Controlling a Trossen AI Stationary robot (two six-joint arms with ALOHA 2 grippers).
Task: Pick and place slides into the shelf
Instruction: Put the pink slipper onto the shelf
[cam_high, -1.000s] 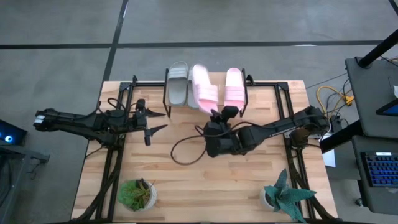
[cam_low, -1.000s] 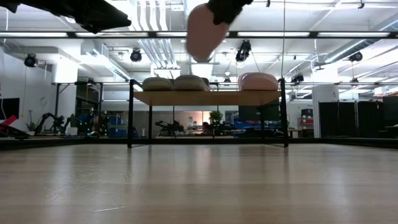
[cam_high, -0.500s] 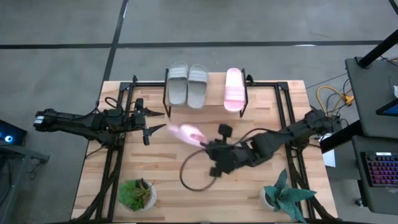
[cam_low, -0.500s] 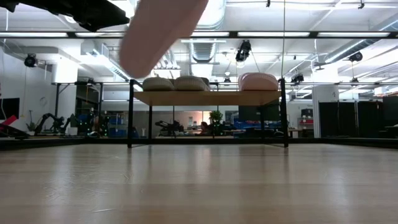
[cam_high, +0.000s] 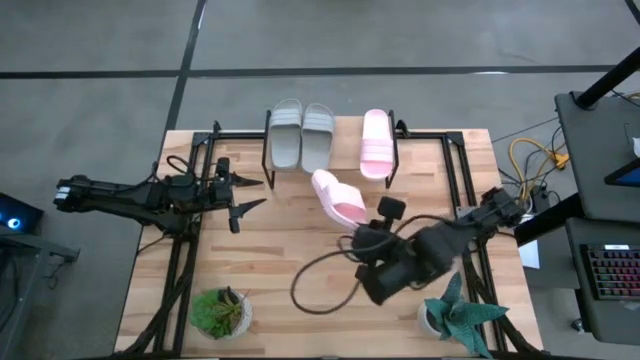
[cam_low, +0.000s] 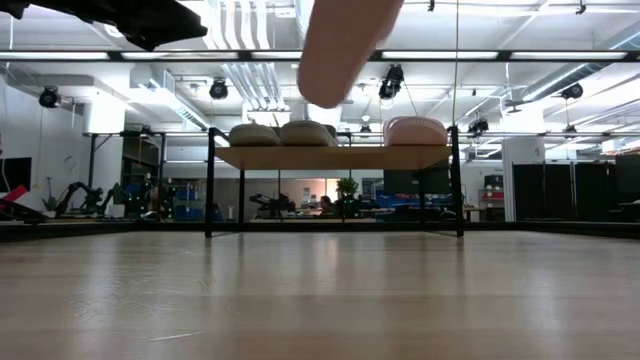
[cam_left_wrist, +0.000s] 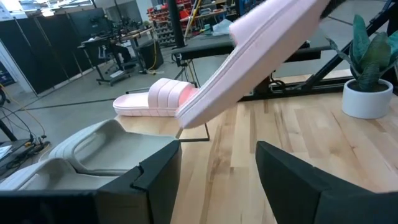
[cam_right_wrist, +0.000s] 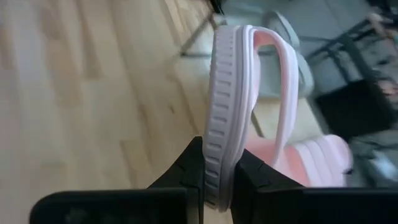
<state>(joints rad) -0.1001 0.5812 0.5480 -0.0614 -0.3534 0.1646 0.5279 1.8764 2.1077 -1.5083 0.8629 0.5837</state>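
Two pale grey slides (cam_high: 302, 135) and one pink slide (cam_high: 376, 143) lie on the plank top of the shelf (cam_high: 333, 165) at the table's far edge. In the low view the shelf (cam_low: 335, 157) stands on thin black legs. A second pink slide (cam_high: 338, 197) hangs in the air over the table's middle, in front of the shelf, with my right gripper (cam_high: 362, 220) shut on it. It also shows in the low view as a pink slide (cam_low: 345, 45) high up. My left gripper (cam_high: 250, 194) waits open at the table's left, pointing level toward the right. My right gripper pinches one end of the pink slide's sole (cam_right_wrist: 219, 163) between its two fingers, one on the footbed face and one on the underside. The fingers (cam_right_wrist: 186, 171) come slanting down from the near right and lie along the slide. The slide juts out beyond them toward the shelf, tilted, clear of the table.
Two potted plants (cam_high: 220, 312) (cam_high: 455, 315) stand near the front edge. A black cable loop (cam_high: 320, 285) hangs from the right arm. Black frame rails run along both sides of the table (cam_high: 260, 250).
My right gripper has drawn back from the shelf toward the table's near edge and risen, rolling and tipping as it went, still shut on the pink slide. The slide came away from beside the grey pair, swung left, and now hangs over the table's middle.
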